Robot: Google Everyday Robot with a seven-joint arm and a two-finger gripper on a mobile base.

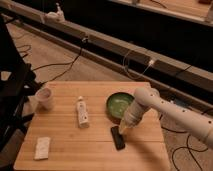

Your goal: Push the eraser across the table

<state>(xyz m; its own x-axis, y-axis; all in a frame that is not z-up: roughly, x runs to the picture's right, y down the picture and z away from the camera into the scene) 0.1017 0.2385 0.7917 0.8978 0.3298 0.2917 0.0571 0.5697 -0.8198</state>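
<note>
The eraser (117,137), a small flat black block, lies on the light wooden table (65,137) near its front right, just in front of the green bowl (119,105). My white arm comes in from the right, and the gripper (123,128) points down at the eraser's far right end, touching it or nearly so. The gripper's tip partly hides the bowl's front rim.
A white tube (82,112) lies at the table's middle. A pale whitish pad (42,147) lies at the front left. A white cup (44,98) stands at the left edge. Cables run over the floor behind, and a dark stand is at the left.
</note>
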